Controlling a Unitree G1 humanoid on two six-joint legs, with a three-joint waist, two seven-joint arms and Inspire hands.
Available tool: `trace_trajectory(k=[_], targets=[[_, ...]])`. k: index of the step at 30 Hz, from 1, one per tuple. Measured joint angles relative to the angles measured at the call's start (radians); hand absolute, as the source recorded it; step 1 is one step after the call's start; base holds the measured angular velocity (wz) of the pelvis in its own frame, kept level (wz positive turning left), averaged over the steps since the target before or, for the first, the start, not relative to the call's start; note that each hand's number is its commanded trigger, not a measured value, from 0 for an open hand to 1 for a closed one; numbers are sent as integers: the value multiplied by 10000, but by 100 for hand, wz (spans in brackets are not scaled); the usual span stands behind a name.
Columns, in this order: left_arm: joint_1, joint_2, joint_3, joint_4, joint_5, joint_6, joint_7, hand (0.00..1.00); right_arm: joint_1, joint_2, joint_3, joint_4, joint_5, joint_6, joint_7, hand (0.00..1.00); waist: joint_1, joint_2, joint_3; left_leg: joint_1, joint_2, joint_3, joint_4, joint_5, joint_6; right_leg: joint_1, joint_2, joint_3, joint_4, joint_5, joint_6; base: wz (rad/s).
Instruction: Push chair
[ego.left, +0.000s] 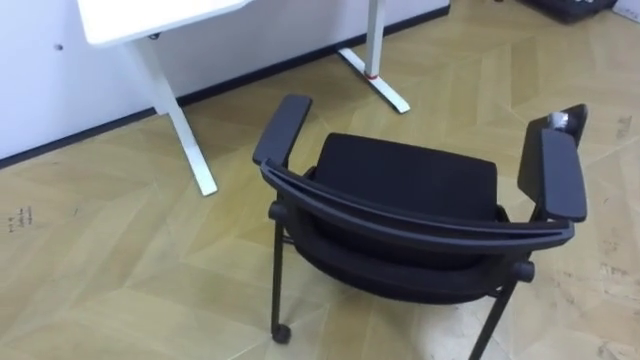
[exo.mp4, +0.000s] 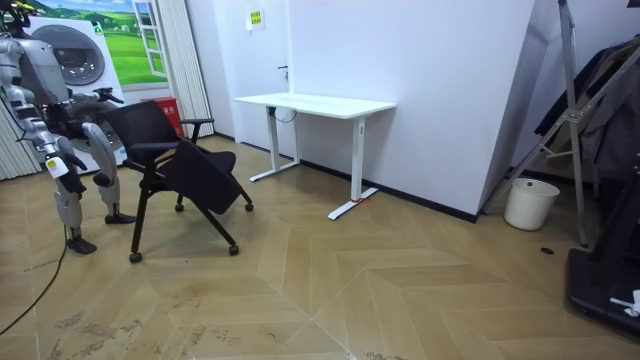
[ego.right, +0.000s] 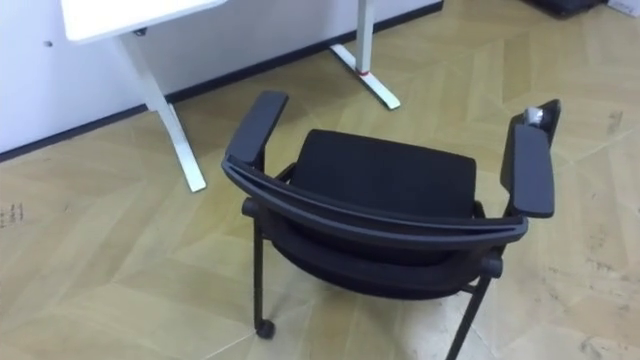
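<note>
Chair (ego.left: 400, 200): black, on castors, standing on the wood floor just before the robot, backrest toward it and seat facing the white desk (ego.left: 150, 20). Robot hand (exo.mp4: 101, 98), by the backrest top: open, left or right. Step: push apparently starting. Next move: a steady forward shove.

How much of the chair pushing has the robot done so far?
Done: the robot stands close behind the black armrest chair on castors, facing the white desk. In hand: in the room view an arm reaches toward the chair's back. Left: bare wooden floor lies between chair and desk, so most of the push probably remains.
</note>
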Motion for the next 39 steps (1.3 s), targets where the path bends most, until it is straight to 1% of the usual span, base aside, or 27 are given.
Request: trace_trajectory(k=[1, 2, 4, 5, 7, 8, 10, 11, 13, 14, 15, 17, 18, 20, 22, 23, 25, 26, 27, 28, 29, 30, 31, 35, 39], targets=[[-67, 76, -4, -548, 760, -4, 220, 0, 28, 0, -3, 19, -21, 3, -19, 0, -34, -18, 7, 9, 1, 24, 1, 0, 0, -1, -1, 17, -1, 0, 0, -5], [-119, 124, -6, -768, 1173, -6, 313, 0, 26, 0, -4, 31, -56, 4, -53, 0, -81, -21, 11, 17, 1, 36, -3, 0, 0, -3, -3, 35, -1, 0, 0, -4], [-260, 270, -14, -1376, 2478, -2, 497, 0, -10, 2, 1, 182, -203, 6, -100, 0, -330, 12, 15, 44, 2, 74, -8, 0, 1, 3, -9, 102, -5, 1, -1, -5], [-267, 291, -16, -1498, 2759, 0, 493, 0, -13, 2, -5, 181, -195, 7, -94, 0, -412, 16, 17, 45, 2, 75, -14, 0, 1, 7, -11, 99, -4, 1, -1, -4], [-278, 293, -88, -2009, 3783, 29, 493, 0, 24, 0, -3, 192, -142, 21, -85, 0, -631, 11, 8, 48, 5, 97, -29, 0, 1, -19, -12, 138, -6, 0, -1, 0], [-289, 297, -151, -2088, 4013, 30, 496, 0, 40, -2, 0, 215, -128, 35, -84, 0, -729, 24, 19, 52, 5, 103, -31, 0, 1, -19, -12, 148, -8, 1, -1, -7], [-308, 293, -470, -2188, 4773, 108, 497, 0, 104, 0, 3, 287, -67, 110, -61, 0, -852, 110, 94, 142, 30, 235, -99, -1, 2, -36, -14, 319, -11, 1, -1, -15], [-328, 293, -531, -2187, 4988, 168, 496, 0, 107, 7, 6, 333, -73, 111, -59, 0, -925, 121, 95, 146, 30, 234, -116, -1, 2, -38, -15, 324, -11, 1, -1, -11], [-479, 294, -656, -2197, 5815, 285, 493, 0, 151, 29, 5, 406, -132, 157, -44, 0, -1126, 142, 80, 174, 37, 257, -173, 0, 2, -52, -15, 356, -14, 1, -1, -2], [-525, 296, -676, -2215, 5985, 305, 493, 0, 159, 23, -4, 406, -166, 183, -44, 0, -1182, 143, 77, 181, 39, 272, -187, 0, 2, -55, -15, 372, -21, 1, -1, -6], [-547, 314, -738, -2299, 6339, 338, 494, 0, 149, 14, -6, 409, -201, 208, -43, 0, -1314, 145, 74, 179, 39, 304, -195, -1, 2, -65, -15, 401, -25, 1, -1, -11], [-548, 340, -912, -2459, 6865, 389, 459, 0, 131, 12, -9, 426, -234, 207, 26, 0, -1414, 154, 60, 177, 57, 417, -203, -1, 2, -142, -18, 525, -24, 2, -3, -16], [-535, 347, -1104, -2679, 7224, 452, 408, 0, 210, 12, -16, 425, -217, 200, 140, 0, -1496, 154, 58, 176, 57, 442, -209, -1, 2, -169, -25, 569, -20, 3, -4, -11], [-534, 383, -1420, -2923, 7913, 469, 323, 0, 213, 24, -6, 396, -201, 188, 283, 0, -1581, 167, 38, 199, 57, 472, -228, -1, 2, -182, -36, 606, -9, 3, -4, -7], [-538, 463, -2065, -3025, 8626, 496, -30, 0, 236, 23, 1, 408, -140, 189, 331, 0, -1614, 226, -2, 266, 57, 517, -261, 0, 3, -170, -40, 657, -8, 4, -4, -9], [-528, 495, -2259, -3025, 8677, 517, -162, 0, 241, 18, 1, 412, -107, 189, 330, 0, -1611, 248, -17, 307, 61, 544, -288, 0, 3, -163, -40, 711, -7, 4, -4, -16], [-529, 546, -2882, -3029, 8963, 612, -696, 0, 228, 4, 7, 427, 84, 188, 344, 0, -1634, 246, -43, 401, 73, 651, -366, 2, 5, -159, -47, 826, -5, 4, -5, -14], [-531, 580, -2992, -3031, 9028, 622, -800, 0, 228, 4, 5, 444, 91, 188, 363, 0, -1659, 246, -43, 416, 73, 671, -367, 2, 5, -158, -48, 846, -5, 4, -5, -8], [-532, 727, -3188, -3033, 9262, 661, -994, 0, 184, 5, 3, 457, 84, 188, 443, 0, -1736, 282, -61, 450, 74, 701, -370, 2, 5, -136, -49, 889, -6, 5, -5, -9], [-530, 881, -3286, -3034, 9490, 653, -1139, 0, 174, 4, 2, 487, 83, 188, 517, 0, -1814, 271, -48, 504, 80, 742, -382, 1, 5, -109, -49, 950, -6, 5, -6, -10], [-529, 937, -3296, -3034, 9626, 653, -1194, 0, 135, 3, 3, 485, 83, 187, 549, 0, -1840, 281, -44, 549, 82, 767, -401, 1, 5, -91, -50, 987, -6, 5, -6, -15], [-529, 1085, -3404, -3033, 9630, 646, -1276, 0, 115, 2, 9, 495, 98, 185, 596, 0, -1902, 295, -29, 653, 86, 830, -439, 1, 5, -43, -54, 1066, -9, 5, -6, -20], [-508, 1184, -3567, -3031, 9624, 643, -1295, 0, 112, -9, 10, 517, 91, 185, 651, 0, -1916, 315, -34, 741, 91, 940, -488, 1, 5, -16, -63, 1152, -7, 5, -6, -20], [-471, 1184, -3993, -3028, 9626, 637, -1305, 0, 121, -9, 14, 610, 89, 198, 732, 0, -1940, 334, -22, 896, 91, 1115, -597, 1, 5, -31, -71, 1410, 5, 8, -1, -17], [-203, 1184, -4176, -3022, 9623, 639, -1319, 0, 105, -12, 2, 613, 100, 204, 772, 0, -2168, 339, -21, 913, 99, 1183, -597, 1, 5, -50, -74, 1463, 4, 9, 1, -4]])
